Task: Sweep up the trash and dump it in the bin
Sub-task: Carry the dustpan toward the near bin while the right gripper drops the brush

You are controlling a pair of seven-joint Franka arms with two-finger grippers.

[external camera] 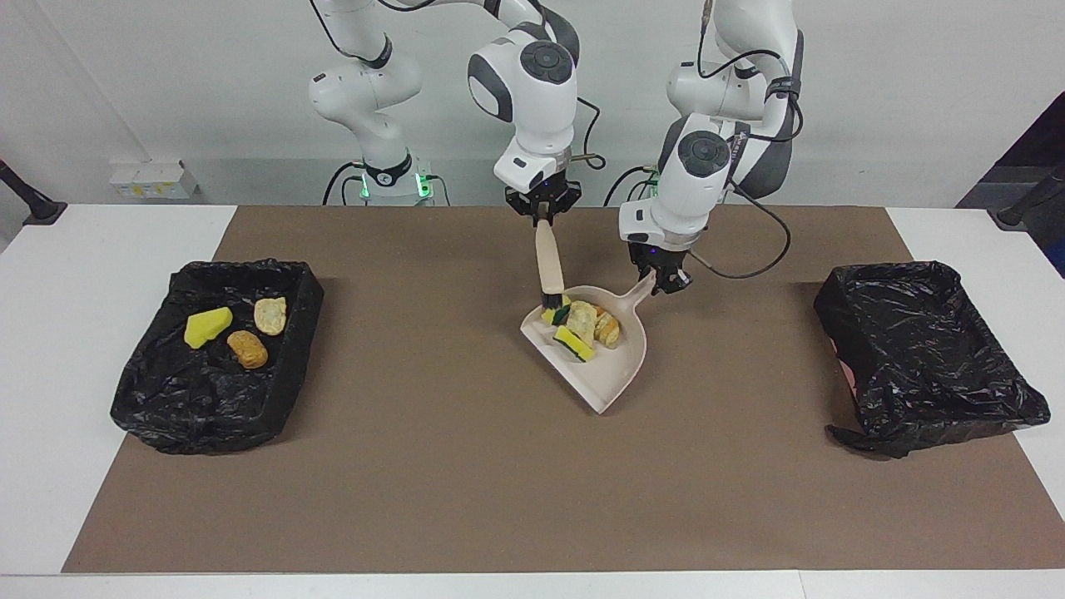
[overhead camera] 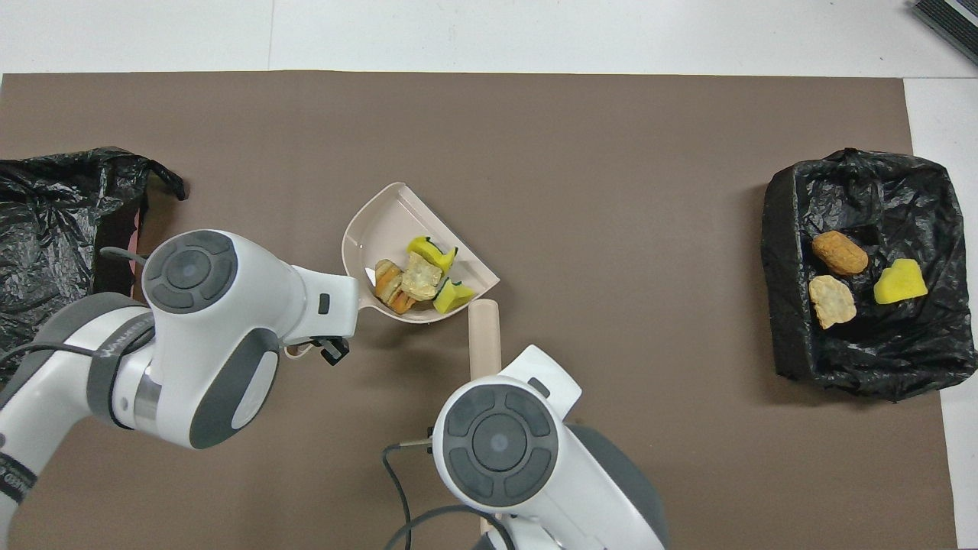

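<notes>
We see the right hand (external camera: pixel 543 218) clenched on the beige handle of the brush (external camera: pixel 548 264), which is held nearly level, with its dark bristles down at the edge of the dustpan (external camera: pixel 611 378) that lies nearest the robots. The left hand (external camera: pixel 666 279) is clenched on the dustpan's handle, and the pan is held above the brown mat (external camera: pixel 466 466) in the middle of the desk (external camera: pixel 50 399), its open mouth turned toward the right arm's end. Inside the pan we count a small heap of trash (external camera: pixel 582 326): yellow foam chunks (one with a dark green face) and golden-brown bread pieces, packed together along the side of the pan nearest the robots and touching the brush's bristles. From the overhead view the same heap (overhead camera: pixel 416 276) lies along the pan's side nearest the robots, with the brush handle (overhead camera: pixel 484 336) just beside the pan's lip. At the right arm's end of the desk stands a bin lined with black plastic (external camera: pixel 150 399), and in it lie three more pieces: a yellow chunk (external camera: pixel 208 326), a pale bread slice (external camera: pixel 270 315) and a brown roll (external camera: pixel 247 349), near one another but apart. A second black-lined bin (external camera: pixel 923 358) stands at the left arm's end, well apart from the pan; we cannot see anything lying in it.
</notes>
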